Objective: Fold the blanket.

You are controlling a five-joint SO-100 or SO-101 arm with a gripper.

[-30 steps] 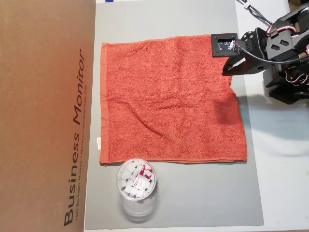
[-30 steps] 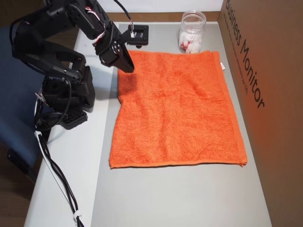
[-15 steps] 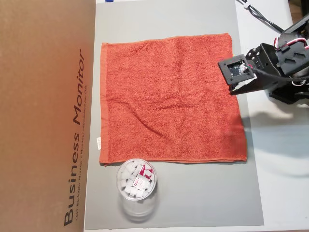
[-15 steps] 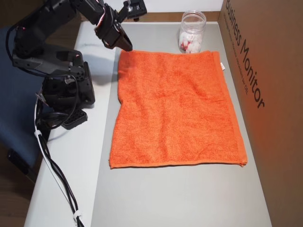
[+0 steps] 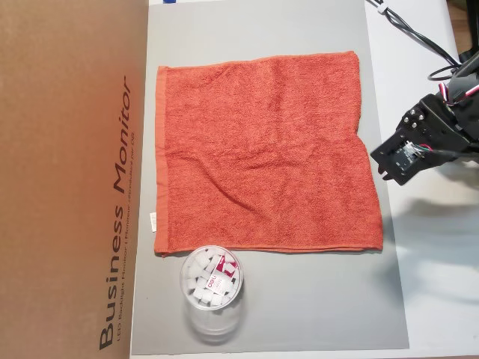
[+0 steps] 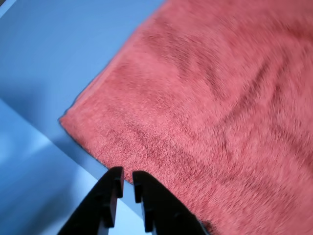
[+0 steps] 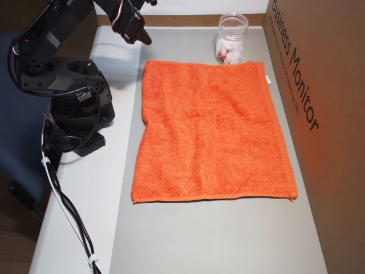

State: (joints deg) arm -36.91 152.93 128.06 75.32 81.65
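The blanket [image 5: 262,149] is an orange-red terry towel lying flat and spread open on the grey mat [image 5: 314,299]; it also shows in the other overhead view [image 7: 214,131]. Its small white tag [image 5: 152,221] sits at the edge beside the cardboard box. My gripper [image 5: 383,170] hangs just off the blanket's right edge, raised and holding nothing. In the other overhead view the gripper [image 7: 146,40] is above the mat beyond the blanket's top left corner. In the wrist view the gripper [image 6: 126,182] is shut, its black fingers pointing at a blanket corner [image 6: 66,120].
A clear plastic jar [image 5: 212,288] with white and red pieces stands just off the blanket's edge, seen too as the jar [image 7: 231,39]. A large cardboard box [image 5: 67,179] borders the mat. The arm's base [image 7: 80,114] and cables [image 7: 63,200] lie on the white table.
The gripper has left the blanket's corner, moving along its edge and off the cloth toward the jar side. The blanket lies flat, unmoved.
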